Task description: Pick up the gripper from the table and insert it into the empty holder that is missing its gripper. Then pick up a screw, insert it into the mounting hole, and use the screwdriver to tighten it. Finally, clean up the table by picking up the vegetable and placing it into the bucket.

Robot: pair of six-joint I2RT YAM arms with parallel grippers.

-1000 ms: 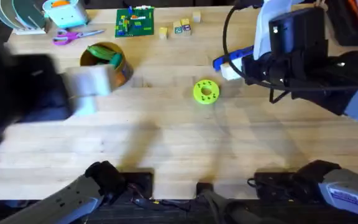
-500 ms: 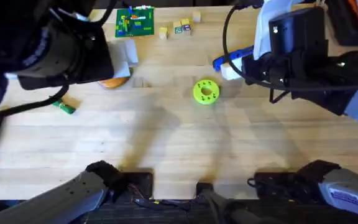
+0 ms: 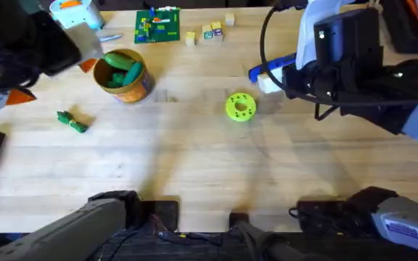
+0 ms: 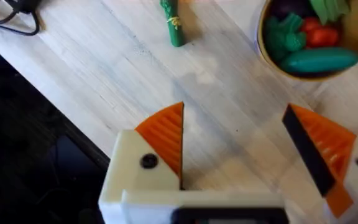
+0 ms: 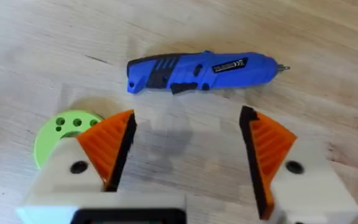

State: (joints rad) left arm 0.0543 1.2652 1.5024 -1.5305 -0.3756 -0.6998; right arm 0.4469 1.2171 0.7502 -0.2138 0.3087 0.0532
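A: The vegetable lies flat on the surface, apart from the bucket. Seen from the left wrist, the vegetable is out ahead of the left gripper and off to one side, while the bucket sits ahead on the other side.

B: And that gripper?

A: Spread wide with nothing between its orange pads. It hangs above bare wood, so I judge it is not yet placed to come down over the vegetable and needs to shift toward it first.

B: Is the bucket ready?

A: It already holds other toy produce, red and green pieces, but its mouth is open upward, so dropping in from above should work.

B: What is the right arm doing?

A: The right gripper is also spread and empty. The screwdriver lies on its side just beyond its fingertips, with the green disc beside one finger. It looks parked there out of the way.

B: Both fingers mounted?

A: Each gripper shows two orange pads, so probably yes, though I cannot confirm the screw is tight.
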